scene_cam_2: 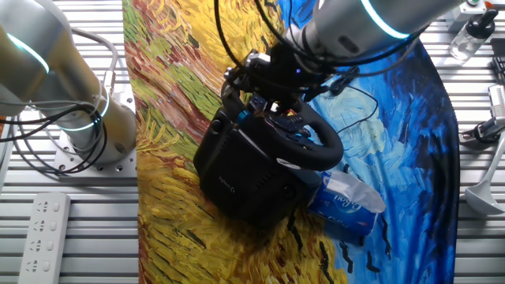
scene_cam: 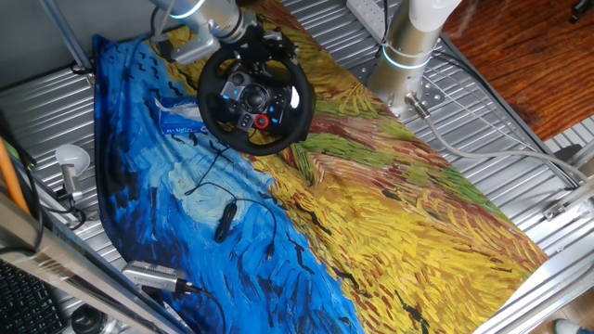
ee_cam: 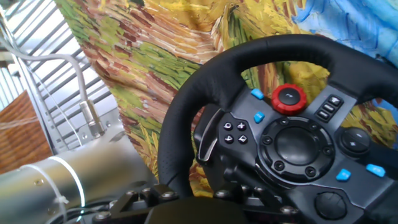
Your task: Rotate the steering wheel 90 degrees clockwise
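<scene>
The steering wheel (scene_cam: 255,91) stands on its black base (scene_cam_2: 241,170) near the far end of the worktop (scene_cam: 520,162), on a painted cloth (scene_cam: 371,213) of blue and yellow. The gripper (scene_cam: 258,46) sits at the top of the rim, seen from the one fixed view, with the arm coming in from above and behind. Whether its jaws are clamped on the rim or merely beside it cannot be told: the other fixed view shows only a dark cluster of hardware against the rim, and the hand view looks across the hub, showing the red knob (ee_cam: 288,98) and blue buttons but no fingertips.

The main risk appears to be slip. The rim is thick and rounded, so a shallow or off-centre hold would likely slide along it as the arm sweeps, leaving the wheel short of a quarter turn.

A second risk is the base. It rests on loose cloth (no clamp is visible), so a pull that is not tangent to the rim could drag or tip the whole unit instead of turning the wheel. A tissue pack (scene_cam_2: 345,201) lies touching or just beside the base and could be shoved.

The thin black cable (scene_cam: 232,199) on the cloth seems well apart from the sweep.
</scene>
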`<state>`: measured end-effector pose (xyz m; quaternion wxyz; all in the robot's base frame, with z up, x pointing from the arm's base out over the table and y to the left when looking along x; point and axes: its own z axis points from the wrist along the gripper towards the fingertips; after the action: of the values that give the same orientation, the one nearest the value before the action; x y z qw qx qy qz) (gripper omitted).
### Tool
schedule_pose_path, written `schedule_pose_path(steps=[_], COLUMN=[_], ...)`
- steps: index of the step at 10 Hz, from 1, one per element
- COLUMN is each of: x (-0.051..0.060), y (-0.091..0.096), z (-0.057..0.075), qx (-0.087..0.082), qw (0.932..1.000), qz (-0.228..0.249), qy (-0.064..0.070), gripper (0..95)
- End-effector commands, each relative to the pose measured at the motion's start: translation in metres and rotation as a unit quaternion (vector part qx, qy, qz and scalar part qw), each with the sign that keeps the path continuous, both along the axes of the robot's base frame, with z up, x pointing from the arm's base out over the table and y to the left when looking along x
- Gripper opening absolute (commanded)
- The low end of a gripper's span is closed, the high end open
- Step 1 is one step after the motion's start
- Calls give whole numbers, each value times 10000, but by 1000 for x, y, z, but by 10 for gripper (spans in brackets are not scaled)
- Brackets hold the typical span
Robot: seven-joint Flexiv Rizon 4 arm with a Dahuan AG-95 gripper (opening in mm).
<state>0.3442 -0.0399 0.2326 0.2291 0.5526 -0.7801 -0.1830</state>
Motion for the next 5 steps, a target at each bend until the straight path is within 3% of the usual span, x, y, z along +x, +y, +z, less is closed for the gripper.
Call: schedule_pose_path(steps=[1,2,3,5], x=[3,3,3,4], y=[0,0,0,0], z=[1,1,1,1], qx=[99,139,122,93], qw=[9996,9994,9995,9994], qz=[163,184,150,-68], qy=[225,245,263,334], gripper=[570,570,380,380])
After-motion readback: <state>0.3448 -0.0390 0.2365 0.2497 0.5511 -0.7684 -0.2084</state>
